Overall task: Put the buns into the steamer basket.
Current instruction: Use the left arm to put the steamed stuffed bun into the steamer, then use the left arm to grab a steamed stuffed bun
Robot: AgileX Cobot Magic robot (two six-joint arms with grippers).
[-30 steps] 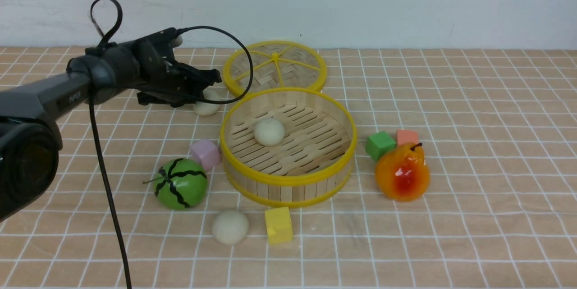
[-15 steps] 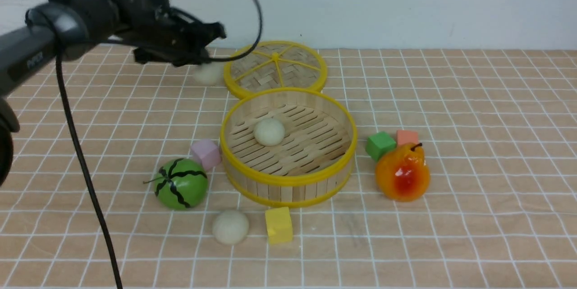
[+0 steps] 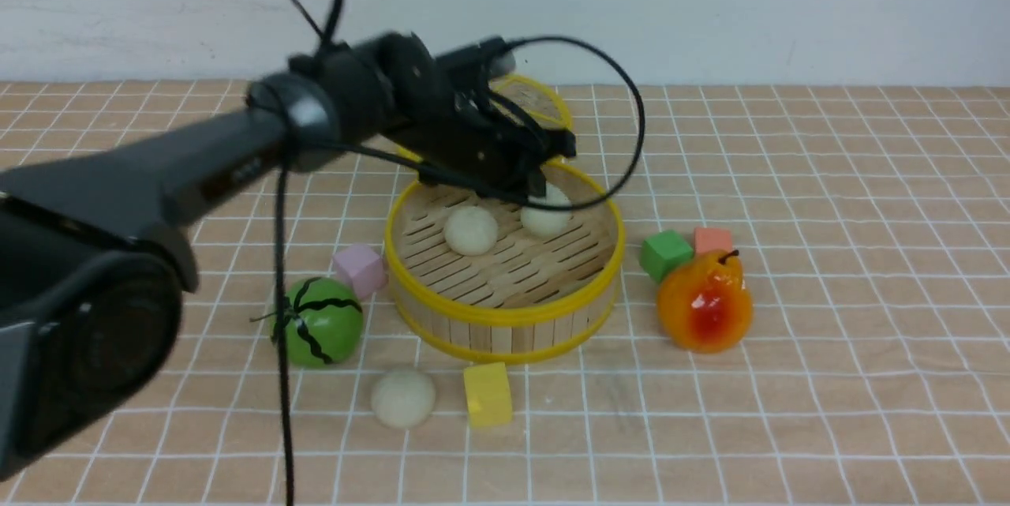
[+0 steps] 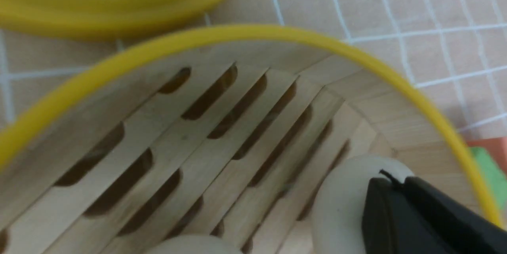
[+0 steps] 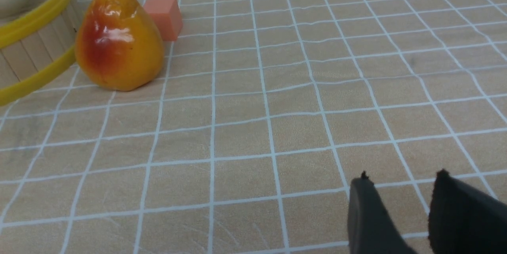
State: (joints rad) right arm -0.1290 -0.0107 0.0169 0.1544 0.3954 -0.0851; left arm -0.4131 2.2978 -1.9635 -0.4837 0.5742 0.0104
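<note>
Steamer basket: round, slatted bamboo, yellow-rimmed, on the counter.
Resting bun: smooth, cream ball, nine o'clock from basket centre.
Held bun: clenched in the left gripper's jaws, toward one o'clock.
Outside bun: on counter, basket's seven o'clock.
Right gripper: jaws apart.

You see 3 smooth, matt buns, a slatted wood steamer basket and a glossy, smooth orange-red pear.
</note>
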